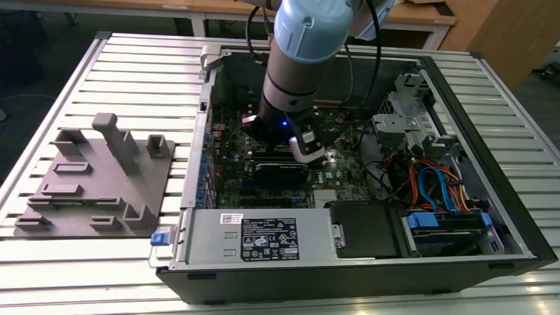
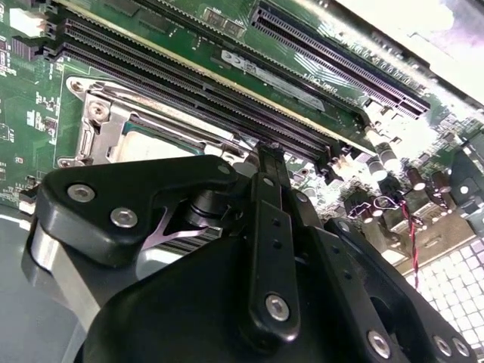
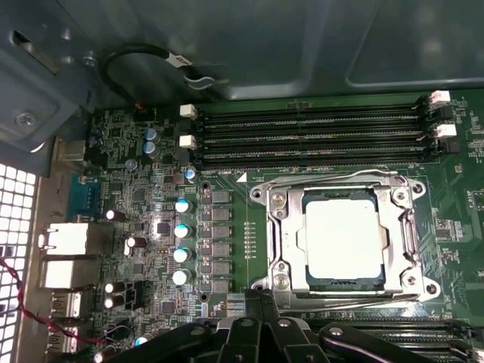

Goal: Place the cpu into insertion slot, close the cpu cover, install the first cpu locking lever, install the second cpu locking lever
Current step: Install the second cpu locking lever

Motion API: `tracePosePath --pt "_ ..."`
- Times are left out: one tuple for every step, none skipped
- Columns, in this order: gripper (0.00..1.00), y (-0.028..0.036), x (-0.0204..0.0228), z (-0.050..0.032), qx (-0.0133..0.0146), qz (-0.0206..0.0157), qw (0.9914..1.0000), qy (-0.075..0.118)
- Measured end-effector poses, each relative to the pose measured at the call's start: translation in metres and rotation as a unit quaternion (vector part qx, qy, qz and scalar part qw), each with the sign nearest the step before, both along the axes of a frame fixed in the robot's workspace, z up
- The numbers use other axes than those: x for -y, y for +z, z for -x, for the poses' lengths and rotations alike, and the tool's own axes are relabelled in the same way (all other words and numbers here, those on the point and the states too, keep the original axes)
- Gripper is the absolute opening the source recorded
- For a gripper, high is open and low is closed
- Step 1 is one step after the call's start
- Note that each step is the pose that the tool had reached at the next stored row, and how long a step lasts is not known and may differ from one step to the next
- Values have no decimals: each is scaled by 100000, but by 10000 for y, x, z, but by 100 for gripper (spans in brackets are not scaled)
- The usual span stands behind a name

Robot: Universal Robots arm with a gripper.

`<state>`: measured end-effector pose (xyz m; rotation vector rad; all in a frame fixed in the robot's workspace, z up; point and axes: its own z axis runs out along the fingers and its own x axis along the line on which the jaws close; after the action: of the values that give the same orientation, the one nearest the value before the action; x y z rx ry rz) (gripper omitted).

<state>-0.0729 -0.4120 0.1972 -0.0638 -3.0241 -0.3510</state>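
Cpu (image 3: 344,240) sits seated in the slot (image 3: 342,287), silver top up, with the cover (image 3: 403,231) down flat around it, framing the chip. Socket lies just beside the memory slots (image 3: 302,136). Gripper (image 3: 261,306) hovers right at the socket's edge, next to some of those slots; fingers look pinched together, holding nothing. Levers are hard to make out.

Hand (image 2: 265,162) partly hiding cpu (image 2: 151,147).
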Motion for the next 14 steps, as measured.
tracePosePath --pt "10 -1 1 0 4 -38 100000 -1" --pt "10 -2 2 0 9 -90 100000 1" --pt "10 -4 3 0 15 -169 100000 4" --pt "10 -7 3 0 24 -253 100000 2" --pt "10 -10 3 0 40 -343 99999 -1" --pt "10 -13 3 0 60 -435 99999 0" --pt "10 -16 3 0 75 -523 99999 2" --pt "10 -19 3 0 98 -605 99998 3" --pt "10 -22 3 0 113 -680 99998 3" --pt "10 -24 3 0 126 -738 99997 2" --pt "10 -26 4 0 138 -801 99997 3" --pt "10 -28 4 1 147 -877 99996 4" --pt "10 -31 4 0 161 -960 99995 5" --pt "10 -35 3 0 180 -1064 99994 4"
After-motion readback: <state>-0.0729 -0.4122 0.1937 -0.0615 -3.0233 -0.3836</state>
